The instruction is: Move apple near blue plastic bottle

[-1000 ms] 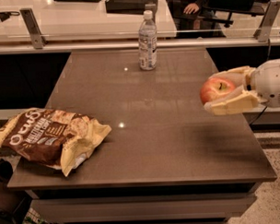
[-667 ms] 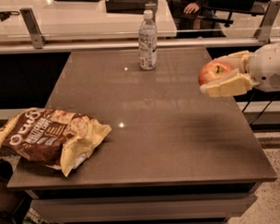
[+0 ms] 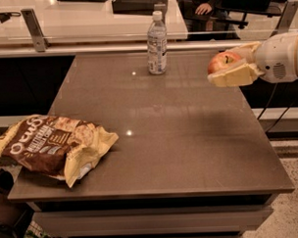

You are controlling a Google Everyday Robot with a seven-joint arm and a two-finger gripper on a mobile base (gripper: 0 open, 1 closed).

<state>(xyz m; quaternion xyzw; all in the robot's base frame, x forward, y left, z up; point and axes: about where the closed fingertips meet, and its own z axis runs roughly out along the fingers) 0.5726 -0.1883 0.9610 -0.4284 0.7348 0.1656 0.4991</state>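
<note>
The red apple (image 3: pixel 221 61) with yellowish patches is held in my gripper (image 3: pixel 229 65), which reaches in from the right and is shut on it, well above the table's right side. The blue plastic bottle (image 3: pixel 157 43), clear with a white cap and pale label, stands upright at the table's far middle edge. The apple is to the right of the bottle, about a bottle's height away and slightly nearer the camera.
A brown and yellow chip bag (image 3: pixel 52 144) lies at the table's front left. The grey-brown table (image 3: pixel 179 139) has a metal rail and glass partition (image 3: pixel 87 44) behind it. A seated person (image 3: pixel 204 4) is beyond the partition.
My gripper has carried the apple upward and toward the far side of the table, closer to the bottle. The bottle and chip bag have not moved.
</note>
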